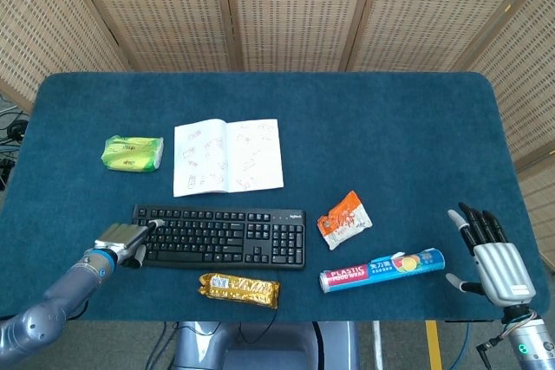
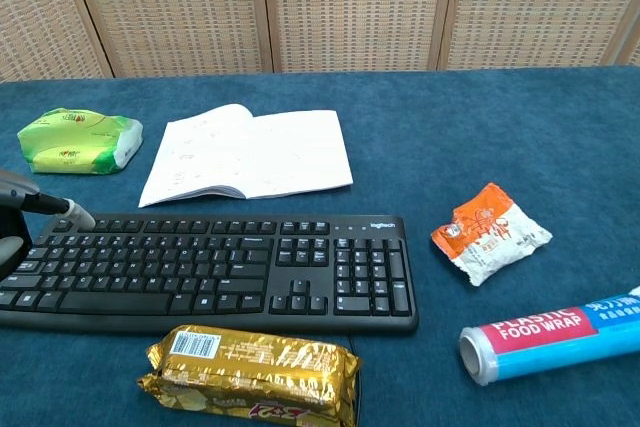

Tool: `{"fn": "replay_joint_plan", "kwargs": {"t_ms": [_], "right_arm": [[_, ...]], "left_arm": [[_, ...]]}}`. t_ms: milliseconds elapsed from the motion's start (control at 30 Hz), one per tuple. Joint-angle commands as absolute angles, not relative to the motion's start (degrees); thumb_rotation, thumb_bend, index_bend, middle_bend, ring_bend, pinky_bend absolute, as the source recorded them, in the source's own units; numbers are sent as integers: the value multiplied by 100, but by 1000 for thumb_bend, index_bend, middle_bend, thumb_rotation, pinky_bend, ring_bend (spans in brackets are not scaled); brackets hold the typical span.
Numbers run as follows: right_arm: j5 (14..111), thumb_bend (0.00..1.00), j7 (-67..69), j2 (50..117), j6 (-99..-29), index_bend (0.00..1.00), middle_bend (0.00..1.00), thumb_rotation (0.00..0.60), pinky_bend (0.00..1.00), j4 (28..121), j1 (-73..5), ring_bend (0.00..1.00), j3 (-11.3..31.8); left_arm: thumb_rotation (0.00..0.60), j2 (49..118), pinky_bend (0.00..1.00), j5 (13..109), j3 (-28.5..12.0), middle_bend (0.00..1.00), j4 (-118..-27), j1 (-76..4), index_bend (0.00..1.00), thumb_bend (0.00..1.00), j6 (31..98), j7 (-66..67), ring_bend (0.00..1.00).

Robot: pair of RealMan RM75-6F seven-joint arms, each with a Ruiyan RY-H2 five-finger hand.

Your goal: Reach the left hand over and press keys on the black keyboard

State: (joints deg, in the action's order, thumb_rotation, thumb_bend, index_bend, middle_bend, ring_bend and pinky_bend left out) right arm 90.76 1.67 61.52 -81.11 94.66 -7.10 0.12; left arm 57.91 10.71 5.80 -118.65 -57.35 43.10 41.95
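Note:
The black keyboard [image 1: 217,236] lies at the front middle of the blue table, also in the chest view as the keyboard [image 2: 210,272]. My left hand [image 1: 127,240] is at the keyboard's left end, one finger stretched out over the top-left keys and the others curled in. The chest view shows only that left hand's edge [image 2: 28,207], its fingertip [image 2: 80,217] at the keyboard's far-left corner. I cannot tell whether it touches a key. My right hand [image 1: 488,253] rests far right near the table's front edge, fingers spread, holding nothing.
An open notebook [image 1: 227,156] lies behind the keyboard, a green packet [image 1: 132,152] to its left. A gold snack bar [image 1: 239,289] sits in front of the keyboard. An orange snack bag [image 1: 343,219] and a plastic-wrap roll [image 1: 381,269] lie to the right.

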Motion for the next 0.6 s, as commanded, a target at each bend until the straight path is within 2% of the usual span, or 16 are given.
{"fn": "replay_joint_plan", "kwargs": {"t_ms": [33, 600], "right_arm": [[9074, 51, 172, 6152, -8110, 0, 0, 600, 0, 9464, -711, 0, 14], [9095, 52, 184, 6145, -8128, 0, 0, 600, 0, 9473, -706, 0, 10]], "left_arm": [[600, 5891, 376, 936, 684, 610, -11811, -5879, 0, 786, 4361, 4166, 626], [600, 6077, 376, 841, 978, 610, -11680, -6203, 0, 792, 4425, 3925, 626]]}}
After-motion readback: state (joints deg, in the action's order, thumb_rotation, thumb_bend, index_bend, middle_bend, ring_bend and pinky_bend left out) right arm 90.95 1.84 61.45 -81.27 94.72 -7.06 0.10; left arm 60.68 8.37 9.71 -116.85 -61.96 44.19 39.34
